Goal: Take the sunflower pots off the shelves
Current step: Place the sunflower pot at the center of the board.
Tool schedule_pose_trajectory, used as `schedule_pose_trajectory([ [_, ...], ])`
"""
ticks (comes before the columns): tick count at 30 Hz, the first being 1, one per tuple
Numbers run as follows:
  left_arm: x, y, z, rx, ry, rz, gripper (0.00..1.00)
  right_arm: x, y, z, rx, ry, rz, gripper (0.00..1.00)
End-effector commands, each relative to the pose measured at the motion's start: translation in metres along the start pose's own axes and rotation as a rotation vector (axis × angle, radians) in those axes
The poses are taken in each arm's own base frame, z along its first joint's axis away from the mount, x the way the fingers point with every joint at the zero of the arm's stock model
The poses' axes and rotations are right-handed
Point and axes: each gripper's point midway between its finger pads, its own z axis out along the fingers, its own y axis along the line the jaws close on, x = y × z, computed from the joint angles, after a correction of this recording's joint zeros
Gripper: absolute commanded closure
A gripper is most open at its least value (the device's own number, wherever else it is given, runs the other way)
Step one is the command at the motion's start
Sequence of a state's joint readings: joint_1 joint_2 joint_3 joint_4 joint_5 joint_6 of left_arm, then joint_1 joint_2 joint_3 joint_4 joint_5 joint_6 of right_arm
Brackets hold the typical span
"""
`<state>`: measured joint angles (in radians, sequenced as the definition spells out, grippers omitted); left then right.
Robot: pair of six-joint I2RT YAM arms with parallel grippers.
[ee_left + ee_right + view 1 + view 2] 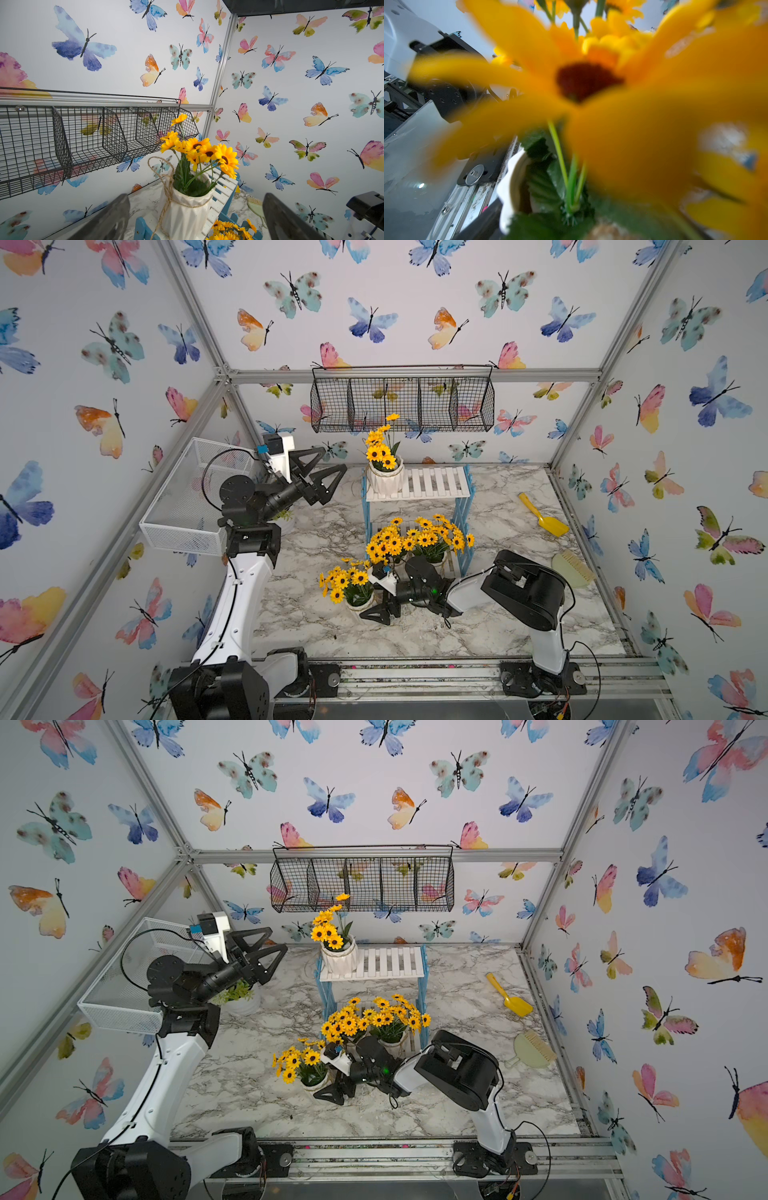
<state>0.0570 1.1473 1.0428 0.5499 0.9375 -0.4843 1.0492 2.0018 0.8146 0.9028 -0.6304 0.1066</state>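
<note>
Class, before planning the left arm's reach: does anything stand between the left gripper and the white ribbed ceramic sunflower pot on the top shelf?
Nothing visible does. The open left gripper faces the white ribbed ceramic sunflower pot on the white slatted top shelf, only open space between them.

Left pincer (pixel 333 458), right pincer (pixel 371 608): agape

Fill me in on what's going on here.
The shelves are being cleared. One sunflower pot already stands on the table, and the right gripper is right at it with its jaws wide. The left gripper, also open, points at the pot on the top shelf. On the lower shelf sit two more pots.
</note>
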Motion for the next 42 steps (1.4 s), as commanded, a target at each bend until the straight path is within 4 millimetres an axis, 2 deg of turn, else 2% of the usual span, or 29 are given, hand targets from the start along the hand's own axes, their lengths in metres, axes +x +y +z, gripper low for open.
schedule_pose_trajectory([
  [1,-0.007,-0.009,-0.003,0.022,-0.018,0.031,0.01,-0.014,0.008,0.006,-0.053,-0.034,-0.040,0.96],
  [8,-0.005,-0.007,-0.003,0.021,-0.017,0.028,0.01,-0.005,0.011,0.006,-0.062,-0.010,-0.030,0.96],
  [11,-0.005,-0.008,-0.003,0.023,-0.018,0.031,0.01,-0.002,0.011,0.005,-0.063,-0.003,-0.024,0.85],
  [19,-0.003,-0.007,-0.003,0.021,-0.017,0.028,0.01,0.001,0.011,0.001,-0.048,0.005,-0.014,0.63],
  [30,-0.002,-0.007,-0.004,0.020,-0.017,0.029,0.01,0.003,0.013,-0.003,-0.038,0.015,-0.013,0.47],
  [36,0.000,-0.006,-0.004,0.020,-0.013,0.024,0.01,0.004,0.014,-0.002,-0.029,0.027,-0.019,0.31],
  [42,0.006,-0.003,-0.004,0.014,-0.009,0.017,0.01,0.005,0.013,-0.001,-0.017,0.035,-0.016,0.22],
])
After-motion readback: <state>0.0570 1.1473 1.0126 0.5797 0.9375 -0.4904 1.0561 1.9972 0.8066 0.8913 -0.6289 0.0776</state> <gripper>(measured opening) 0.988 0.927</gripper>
